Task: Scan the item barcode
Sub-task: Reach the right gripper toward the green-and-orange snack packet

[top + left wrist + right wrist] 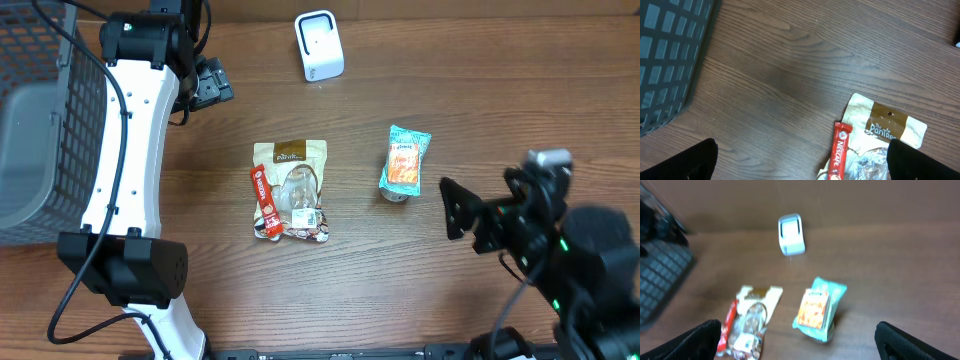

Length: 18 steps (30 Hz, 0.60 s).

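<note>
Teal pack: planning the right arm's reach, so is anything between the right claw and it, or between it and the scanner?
Nothing visible does. Only table lies between the open right claw and the teal pack, and between the pack and the scanner. The pouch and red stick lie off to the side of both paths.

I log these as seen on my screens:
- Bench (400, 290): brown wood grain, matt.
- Basket (40, 60): grey plastic lattice.
- Scanner (319, 45): smooth white plastic.
- Tan pouch (295, 160): paper-look top, clear glossy window.
- Red stick sachet (262, 198): glossy film.
- Teal packet (405, 160): shiny crinkled film.
- Left arm shell (130, 140): smooth white plastic.
</note>
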{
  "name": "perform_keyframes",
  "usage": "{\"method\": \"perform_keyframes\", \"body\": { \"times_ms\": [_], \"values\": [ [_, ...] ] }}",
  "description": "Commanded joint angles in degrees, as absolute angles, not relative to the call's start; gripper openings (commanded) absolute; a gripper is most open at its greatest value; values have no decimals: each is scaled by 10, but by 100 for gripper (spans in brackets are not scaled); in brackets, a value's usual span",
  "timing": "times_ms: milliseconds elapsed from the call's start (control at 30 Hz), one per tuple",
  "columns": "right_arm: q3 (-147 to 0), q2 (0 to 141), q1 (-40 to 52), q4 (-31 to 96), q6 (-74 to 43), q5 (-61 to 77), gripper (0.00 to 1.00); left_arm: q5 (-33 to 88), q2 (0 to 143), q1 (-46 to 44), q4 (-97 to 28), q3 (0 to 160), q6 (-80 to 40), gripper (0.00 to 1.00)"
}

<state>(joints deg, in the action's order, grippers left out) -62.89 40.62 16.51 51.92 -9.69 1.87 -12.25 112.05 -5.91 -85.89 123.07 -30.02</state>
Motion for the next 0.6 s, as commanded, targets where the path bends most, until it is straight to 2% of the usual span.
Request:
{"method": "perform_keyframes", "body": {
  "times_ms": [0,133,333,467,500,567],
  "values": [
    [-646,461,163,532,-101,46,100,-128,1114,-60,-859,1229,-304,100],
    [-646,515,163,552,-101,51,98,-128,1114,-60,-859,1229,-304,100],
    [-646,597,163,550,-100,51,69,-124,1114,-60,-858,1229,-304,100],
    [-646,656,163,541,-101,50,34,-124,1114,-60,-858,1229,-304,100],
    [-646,671,163,537,-101,51,30,-124,1114,-60,-858,1229,-304,99],
    [-646,697,163,532,-101,51,30,-124,1114,-60,-858,1229,-304,100]
  ]
}}
